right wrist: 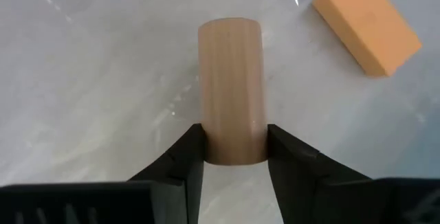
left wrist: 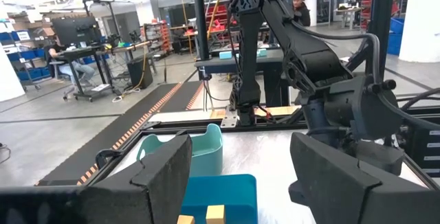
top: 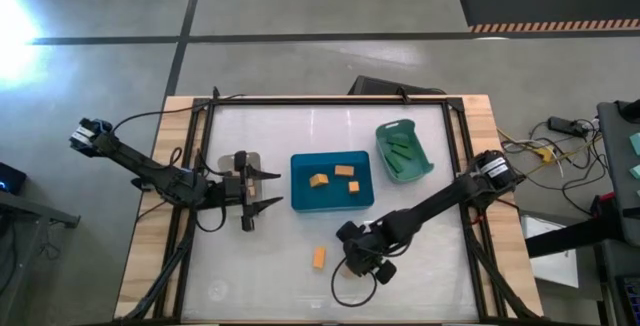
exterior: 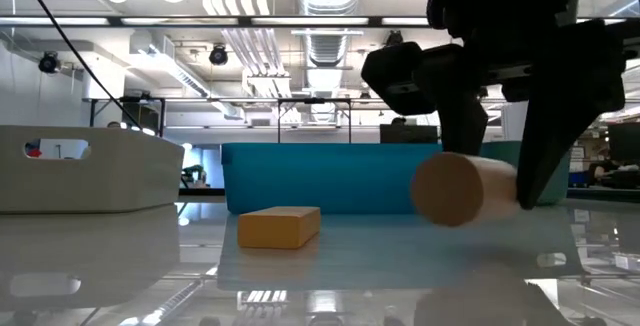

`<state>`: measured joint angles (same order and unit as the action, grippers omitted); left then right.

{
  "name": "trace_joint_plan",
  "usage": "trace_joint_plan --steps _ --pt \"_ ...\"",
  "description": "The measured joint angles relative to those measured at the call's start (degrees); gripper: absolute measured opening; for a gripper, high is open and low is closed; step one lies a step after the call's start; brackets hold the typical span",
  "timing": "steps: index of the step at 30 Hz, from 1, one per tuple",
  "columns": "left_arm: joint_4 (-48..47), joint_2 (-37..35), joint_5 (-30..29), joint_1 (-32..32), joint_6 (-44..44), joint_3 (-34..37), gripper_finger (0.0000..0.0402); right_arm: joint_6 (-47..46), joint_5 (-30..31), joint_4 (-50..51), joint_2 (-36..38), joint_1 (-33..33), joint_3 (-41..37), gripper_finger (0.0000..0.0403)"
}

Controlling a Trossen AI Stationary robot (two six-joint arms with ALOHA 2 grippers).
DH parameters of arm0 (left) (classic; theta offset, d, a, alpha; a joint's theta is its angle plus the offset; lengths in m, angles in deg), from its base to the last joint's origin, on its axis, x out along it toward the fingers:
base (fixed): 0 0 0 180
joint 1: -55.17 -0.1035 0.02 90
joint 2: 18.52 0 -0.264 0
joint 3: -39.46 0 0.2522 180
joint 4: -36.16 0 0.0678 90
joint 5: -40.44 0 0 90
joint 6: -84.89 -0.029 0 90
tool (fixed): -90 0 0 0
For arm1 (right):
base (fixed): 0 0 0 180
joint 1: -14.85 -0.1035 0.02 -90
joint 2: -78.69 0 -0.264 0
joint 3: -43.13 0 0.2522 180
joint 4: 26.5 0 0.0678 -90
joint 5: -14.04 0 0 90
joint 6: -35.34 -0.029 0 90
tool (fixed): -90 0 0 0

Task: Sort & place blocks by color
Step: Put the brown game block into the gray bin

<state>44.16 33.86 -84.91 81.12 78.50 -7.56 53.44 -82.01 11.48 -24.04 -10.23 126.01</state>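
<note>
Your right end effector sat low over the tabletop at approx 6 o'clock of centre, fingers closed on one end of a tan wooden cylinder. In the right wrist view the piece ran lengthwise straight out from between the fingers, so its long axis was in line w/ the end effector's reach; the far end pointed away from the wrist. In the low view its round end face looked toward that camera, and whether it touched the surface there I can't tell.

An orange block lay flat on the tabletop just beside your right end effector, at about its 9 o'clock in the high view. Its long axis ran roughly 12-to-6 there, slightly tilted. It was apart from the cylinder, not touching.

Three more orange blocks sat inside the blue bin at table centre. The teal bin at approx 2 o'clock held dark green blocks, lying roughly parallel.

Your left end effector waited at approx 9 o'clock, just beside the blue bin's left wall, fingers part open w/ nothing between them. A pale bin showed at the left of the low view.
</note>
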Motion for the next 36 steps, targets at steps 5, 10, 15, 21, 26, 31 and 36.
trace_joint_plan --steps 5,10,15,21,26,31,36 --pt "0.11 -0.02 0.00 0.00 -0.02 0.00 0.0231 -1.70 0.06 0.84 1.24 -0.02 0.00 0.0118" --pt "0.09 0.00 0.00 0.02 -0.02 0.00 0.0231 -2.68 0.09 1.72 2.57 -0.02 -0.07 0.0118" --pt "0.04 -0.01 0.00 0.01 -0.01 0.02 0.0231 -3.98 0.45 2.65 4.05 -0.02 -0.39 0.0118" --pt "0.03 0.00 0.00 0.00 -0.02 0.02 0.0231 -5.07 1.71 2.46 6.26 -0.02 -1.81 0.0118" --pt "0.04 0.00 0.00 0.00 0.00 0.02 0.0231 -7.13 3.59 2.56 9.07 -0.02 -3.87 0.0118" --pt "0.04 0.00 0.00 0.00 0.00 0.02 0.0231 -9.33 6.13 0.12 13.29 -0.02 -7.18 0.0118" --pt "0.07 0.00 0.00 0.00 -0.01 0.05 0.0231 -9.67 7.73 -6.75 17.81 -0.01 -11.76 0.0118"
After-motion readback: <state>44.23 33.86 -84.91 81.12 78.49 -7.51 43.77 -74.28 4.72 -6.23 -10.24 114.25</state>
